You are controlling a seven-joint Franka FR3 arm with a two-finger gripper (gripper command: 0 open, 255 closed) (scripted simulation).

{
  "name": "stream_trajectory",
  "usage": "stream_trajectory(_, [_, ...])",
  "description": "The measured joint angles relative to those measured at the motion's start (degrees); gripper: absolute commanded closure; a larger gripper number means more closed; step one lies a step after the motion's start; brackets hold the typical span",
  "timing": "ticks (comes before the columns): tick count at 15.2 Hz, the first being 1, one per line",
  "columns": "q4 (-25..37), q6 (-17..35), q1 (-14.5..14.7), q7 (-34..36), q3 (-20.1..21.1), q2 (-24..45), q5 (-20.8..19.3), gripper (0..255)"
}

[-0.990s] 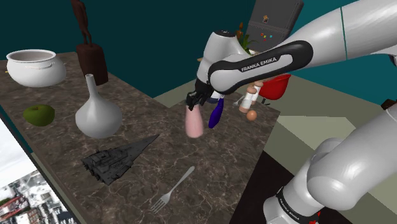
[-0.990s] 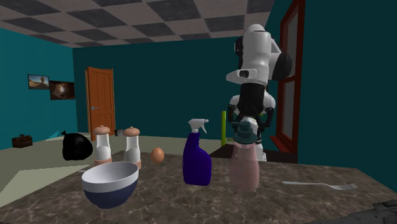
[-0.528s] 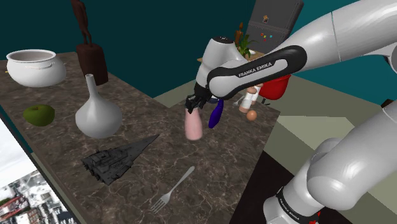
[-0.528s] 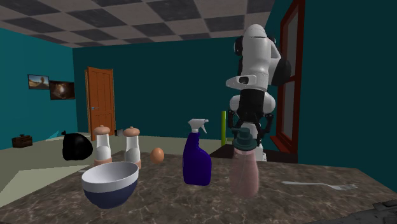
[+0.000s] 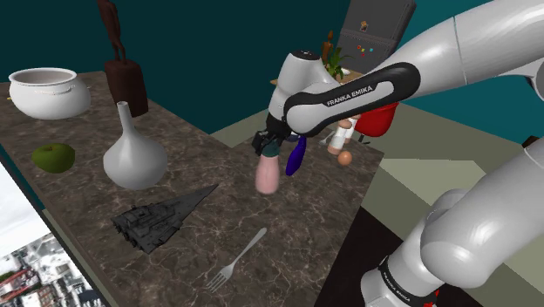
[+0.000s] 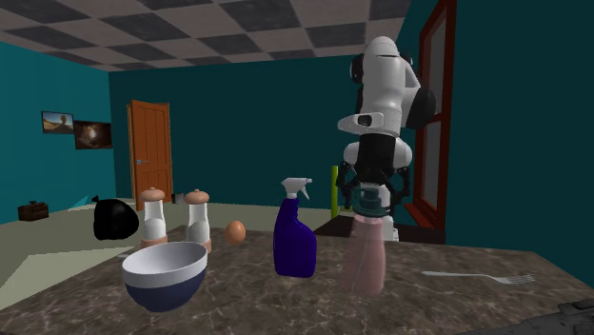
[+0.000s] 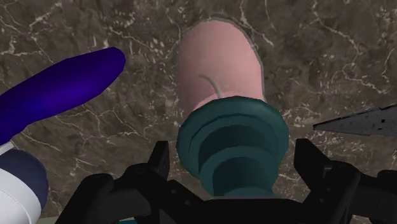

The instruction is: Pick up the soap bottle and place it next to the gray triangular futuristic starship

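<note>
The soap bottle (image 5: 267, 176) is pink with a dark teal cap and stands upright on the brown marble counter (image 5: 288, 235). My gripper (image 5: 269, 145) hangs right over it, open. One finger stands on each side of the cap (image 7: 232, 147), with a thin gap either side. From the second exterior view the bottle (image 6: 366, 255) stands under the gripper (image 6: 369, 194), right of the spray bottle. The dark grey triangular starship (image 5: 162, 219) lies flat a short way off toward the shoulder view's lower left, and its pointed tip (image 7: 362, 120) shows beside the bottle.
A purple spray bottle (image 5: 295, 155) stands close behind the soap bottle. A fork (image 5: 234, 260), a grey vase (image 5: 133, 153), a green fruit (image 5: 53, 157) and a white pot (image 5: 48, 92) share the counter. Two shakers (image 6: 152, 217), an egg (image 6: 235, 231) and a bowl (image 6: 165, 274) stand further along.
The fingers, shut on the bottle's cap a second ago, have spread apart. The bottle now stands on the counter on its own.
</note>
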Motion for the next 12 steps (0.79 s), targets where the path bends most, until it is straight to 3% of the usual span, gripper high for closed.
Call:
stream_trajectory(6, [1.9,-6.7,0.6,-0.8,0.1,-4.8,1.3,0])
stream_trajectory(12, [2.0,-7.5,0.6,-0.9,0.1,-5.5,1.4,0])
